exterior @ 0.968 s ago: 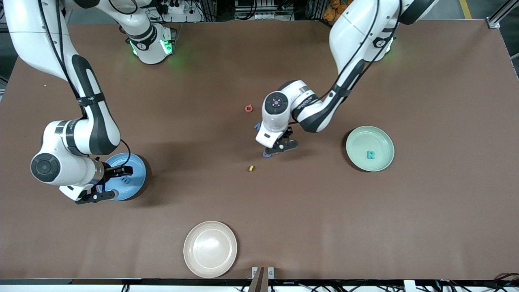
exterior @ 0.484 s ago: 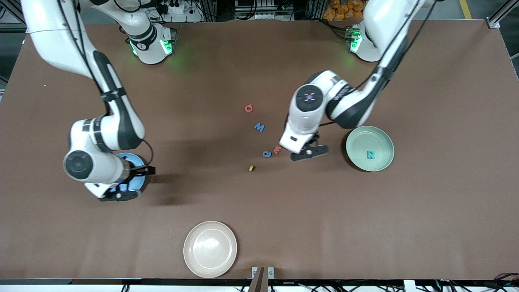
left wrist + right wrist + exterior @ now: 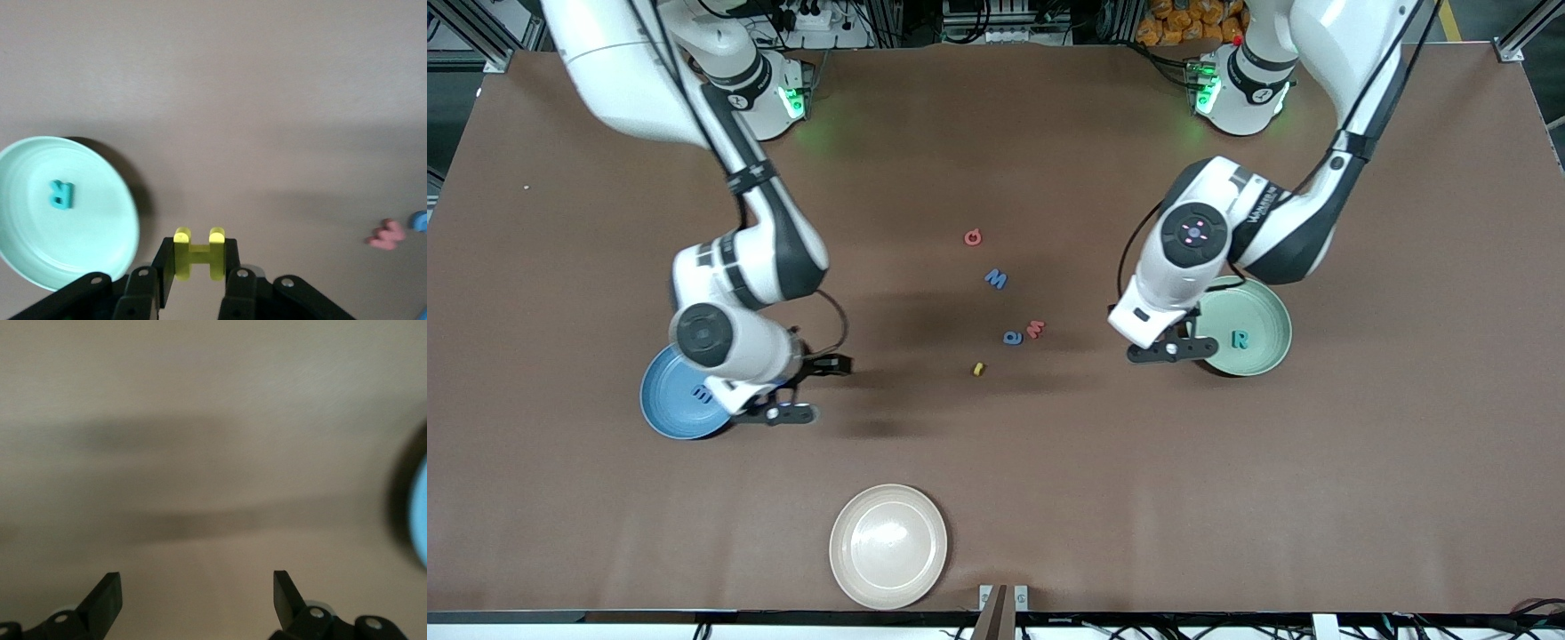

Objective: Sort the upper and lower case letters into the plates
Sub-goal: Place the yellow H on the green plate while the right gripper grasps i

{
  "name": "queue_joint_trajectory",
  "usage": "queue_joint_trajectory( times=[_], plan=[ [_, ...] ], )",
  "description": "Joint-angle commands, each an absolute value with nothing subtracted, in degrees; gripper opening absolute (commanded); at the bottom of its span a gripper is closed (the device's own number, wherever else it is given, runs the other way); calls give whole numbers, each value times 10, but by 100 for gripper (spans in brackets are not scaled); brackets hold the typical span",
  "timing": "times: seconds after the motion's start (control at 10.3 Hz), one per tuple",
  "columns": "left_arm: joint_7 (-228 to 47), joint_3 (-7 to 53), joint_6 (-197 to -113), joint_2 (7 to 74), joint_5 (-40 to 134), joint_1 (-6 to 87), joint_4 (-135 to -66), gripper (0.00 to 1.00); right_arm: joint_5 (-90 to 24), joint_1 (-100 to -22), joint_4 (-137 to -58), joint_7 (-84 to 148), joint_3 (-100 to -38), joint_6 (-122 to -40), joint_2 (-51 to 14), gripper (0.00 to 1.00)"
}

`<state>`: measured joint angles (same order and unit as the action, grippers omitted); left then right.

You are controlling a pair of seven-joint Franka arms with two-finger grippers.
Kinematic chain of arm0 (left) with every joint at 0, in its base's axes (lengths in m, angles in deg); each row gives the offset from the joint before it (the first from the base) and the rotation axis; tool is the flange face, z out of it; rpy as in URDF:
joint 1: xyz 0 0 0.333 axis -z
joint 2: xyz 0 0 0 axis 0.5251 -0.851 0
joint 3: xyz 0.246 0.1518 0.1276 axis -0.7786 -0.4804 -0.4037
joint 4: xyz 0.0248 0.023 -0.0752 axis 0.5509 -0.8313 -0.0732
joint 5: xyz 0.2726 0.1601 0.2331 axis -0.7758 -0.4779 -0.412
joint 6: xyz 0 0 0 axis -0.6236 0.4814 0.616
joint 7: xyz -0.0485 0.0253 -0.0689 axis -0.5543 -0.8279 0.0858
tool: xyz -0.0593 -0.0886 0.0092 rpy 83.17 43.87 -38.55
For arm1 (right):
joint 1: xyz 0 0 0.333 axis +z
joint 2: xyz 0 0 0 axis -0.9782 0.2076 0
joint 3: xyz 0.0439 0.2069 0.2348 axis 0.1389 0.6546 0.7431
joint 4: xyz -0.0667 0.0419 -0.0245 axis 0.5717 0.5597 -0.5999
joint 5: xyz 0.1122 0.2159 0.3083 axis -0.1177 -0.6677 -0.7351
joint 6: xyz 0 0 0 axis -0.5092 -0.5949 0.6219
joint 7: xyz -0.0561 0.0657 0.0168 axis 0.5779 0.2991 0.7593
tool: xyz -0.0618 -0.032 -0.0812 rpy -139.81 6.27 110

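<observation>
Brown matting covers the whole table (image 3: pixel 996 498), with the two arm bases standing along its upper edge in the front view. At the left arm's end sits the mint green plate (image 3: pixel 1263 351), and a teal R (image 3: pixel 1240 339) lies flat in it. The left gripper (image 3: pixel 1172 348) hangs well above the table beside that plate's rim, toward the middle of the table; its fingers are closed on a yellow H (image 3: pixel 199 253), which stands upright between the pads in the left wrist view. At the right arm's end sits the sky blue plate (image 3: pixel 667 409), partly covered by the arm, with a blue letter (image 3: pixel 703 394) lying in it. The right gripper (image 3: pixel 805 388) hovers over bare table just beside that plate, toward the middle, with its fingers spread wide and nothing between them. Loose letters lie in the middle of the table: a red G (image 3: pixel 973 236) farthest from the front camera, a blue M (image 3: pixel 996 279) nearer, then a red letter (image 3: pixel 1035 328) close beside a blue round letter (image 3: pixel 1012 337), and a small yellow letter (image 3: pixel 978 368) nearest. A cream plate (image 3: pixel 887 545) sits empty close to the front edge.
</observation>
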<state>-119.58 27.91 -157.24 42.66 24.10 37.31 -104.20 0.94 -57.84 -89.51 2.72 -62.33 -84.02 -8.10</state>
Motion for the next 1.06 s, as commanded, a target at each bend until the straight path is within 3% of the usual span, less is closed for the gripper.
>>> queue_joint_trajectory(
  times=[0.0,0.29,0.48,0.97],
  plan=[
    [-1102,288,-1567,470,244,316,-1088,0,3,-531,-836,-94,-626,-837,-41,100],
    [-1000,288,-1567,469,244,251,-1103,0,-11,-485,-777,-217,-626,-844,10,100],
    [-971,288,-1568,462,244,213,-1107,0,-31,-464,-772,-279,-626,-905,32,100],
    [-947,269,-1576,431,239,192,-1109,0,-52,-428,-662,-352,-626,-915,117,100]
  ],
)
